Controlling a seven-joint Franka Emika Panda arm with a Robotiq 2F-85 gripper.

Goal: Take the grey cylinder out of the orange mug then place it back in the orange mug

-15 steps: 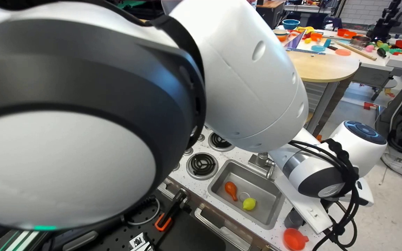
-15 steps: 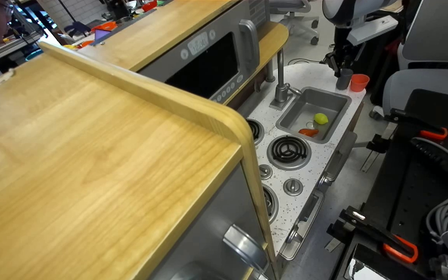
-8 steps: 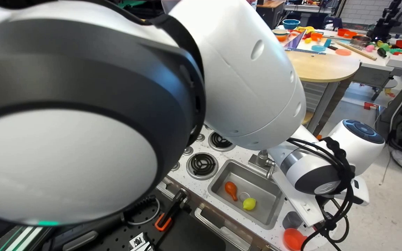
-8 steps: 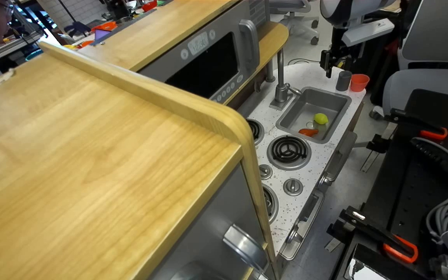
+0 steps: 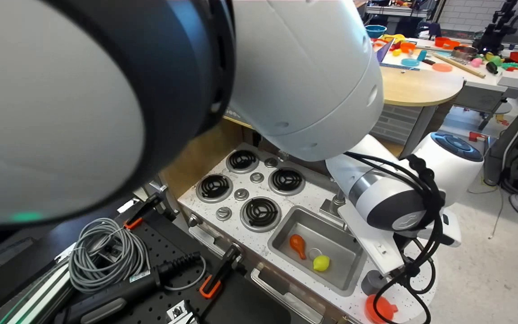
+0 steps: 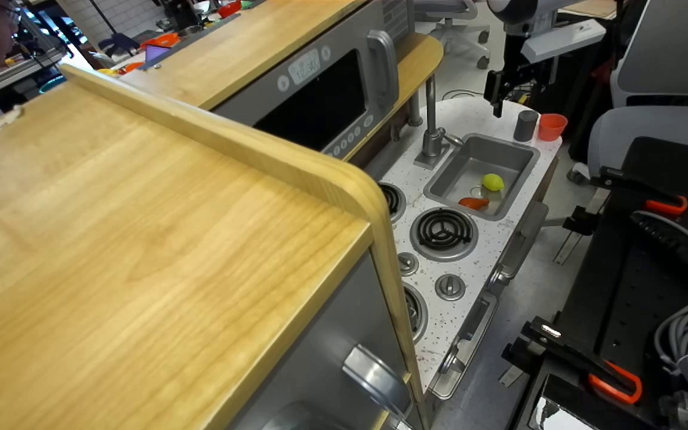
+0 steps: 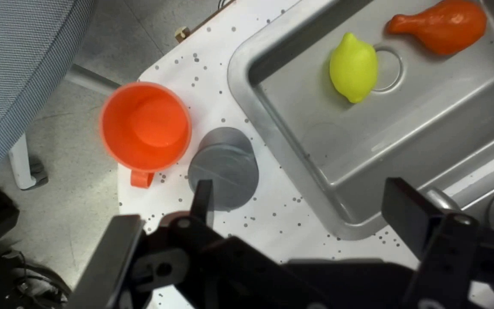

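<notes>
The grey cylinder [image 7: 230,176] stands on the white counter between the orange mug and the sink, outside the mug. Both exterior views show this cylinder [image 6: 525,126] right beside the mug [image 6: 552,127]. Upright near the counter's edge, the orange mug [image 7: 116,128] has its inside in sight, with nothing in it. My gripper [image 7: 300,189] hangs above the counter, jaws wide apart and nothing held. One fingertip [image 7: 204,193] overlaps the cylinder's edge in the wrist view; whether they touch I cannot tell. In an exterior view the arm partly hides the counter behind the cylinder [image 5: 372,283].
Beside the cylinder lies the metal sink [image 7: 268,116], holding a yellow lemon [image 7: 353,68] and an orange drumstick-shaped toy [image 7: 448,28]. A faucet [image 6: 432,143] rises behind it. Stove burners [image 6: 444,233] line the counter farther along. A grey chair [image 7: 19,64] stands past the counter's edge.
My gripper has opened and drawn back from the grey cylinder, which it stood against a second ago. The cylinder stays on the counter, shifted very slightly. The arm has moved away.
</notes>
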